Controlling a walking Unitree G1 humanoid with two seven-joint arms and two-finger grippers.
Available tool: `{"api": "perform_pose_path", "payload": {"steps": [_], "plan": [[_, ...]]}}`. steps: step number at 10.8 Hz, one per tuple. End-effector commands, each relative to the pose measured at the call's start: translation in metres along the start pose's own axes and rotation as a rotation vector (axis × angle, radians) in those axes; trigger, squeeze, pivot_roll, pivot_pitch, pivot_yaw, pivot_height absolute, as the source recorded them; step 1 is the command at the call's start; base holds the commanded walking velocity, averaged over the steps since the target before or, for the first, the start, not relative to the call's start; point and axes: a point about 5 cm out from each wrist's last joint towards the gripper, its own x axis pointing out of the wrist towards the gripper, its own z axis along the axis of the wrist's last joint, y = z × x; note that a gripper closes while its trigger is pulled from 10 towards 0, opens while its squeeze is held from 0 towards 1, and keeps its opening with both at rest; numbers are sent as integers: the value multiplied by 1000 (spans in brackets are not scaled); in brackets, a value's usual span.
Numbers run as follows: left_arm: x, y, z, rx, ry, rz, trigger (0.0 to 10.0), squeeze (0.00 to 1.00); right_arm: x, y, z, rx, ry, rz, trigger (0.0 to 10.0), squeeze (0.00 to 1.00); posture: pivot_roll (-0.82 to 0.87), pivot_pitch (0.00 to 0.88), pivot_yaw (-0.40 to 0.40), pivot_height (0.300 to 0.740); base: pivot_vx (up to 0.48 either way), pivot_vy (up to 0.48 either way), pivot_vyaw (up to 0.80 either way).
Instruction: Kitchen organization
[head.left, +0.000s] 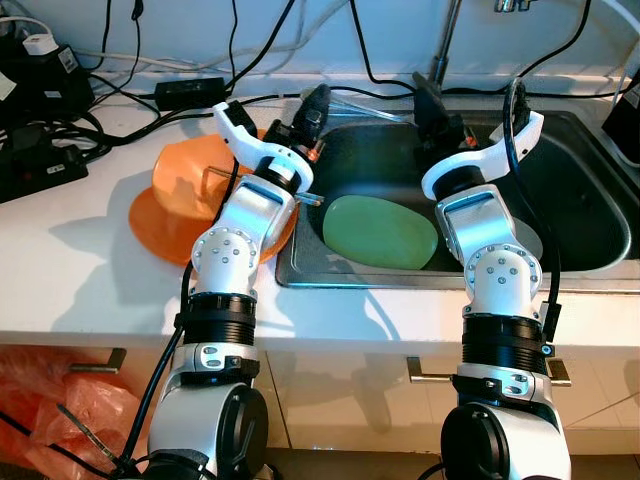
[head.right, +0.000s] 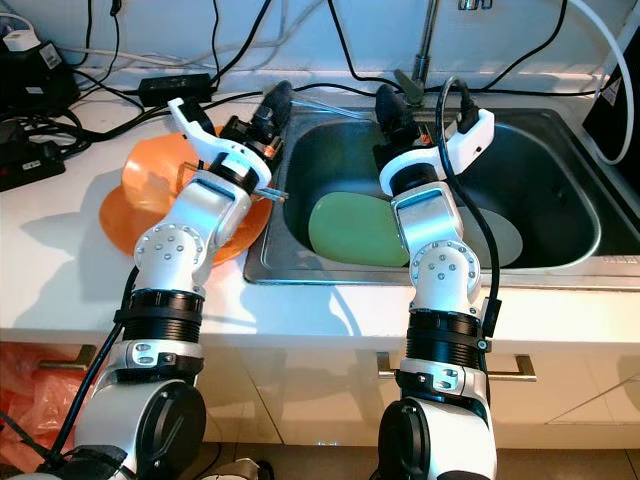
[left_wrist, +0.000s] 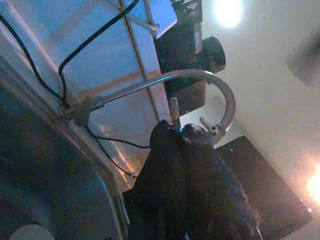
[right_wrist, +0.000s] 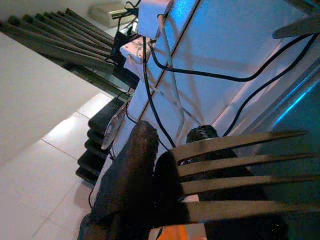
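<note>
Right now my left hand is clamped on a fork (right_wrist: 240, 175), upper middle of frame, at the sink's rim. Thin, stiff, slick metal: hold the handle. Right hand closed, seemingly empty, over the sink.

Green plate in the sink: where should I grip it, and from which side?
Probably its far rim, from above: the green plate lies flat in the sink, its near edge tucked by the front wall. The left gripper holds a fork.
</note>
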Motion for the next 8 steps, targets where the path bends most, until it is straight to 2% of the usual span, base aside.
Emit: {"api": "perform_pose_path", "payload": {"steps": [1, 2, 3, 7, 8], "plan": [[0, 4, -49, -126, 66, 28, 10000, 0, 5, 9, 1, 18, -18, 17, 0, 0, 30, 60, 45, 740, 0, 0, 0], [-1, 5, -50, -118, 74, 37, 10000, 533, 5, 9, 3, 18, -22, 13, 0, 0, 30, 59, 45, 740, 0, 0, 0], [-1, 7, -52, -107, 83, 51, 10000, 1000, 5, 8, 5, 17, -31, 9, 0, 0, 30, 60, 44, 740, 0, 0, 0], [-3, 8, -53, -81, 99, 69, 10000, 1000, 7, 5, 11, 16, -61, -14, 0, 0, 34, 60, 43, 740, 0, 0, 0], [-2, 7, -55, -39, 138, 66, 10000, 1000, 7, 3, 13, 13, -70, -23, 0, 0, 35, 60, 43, 740, 0, 0, 0]]}}
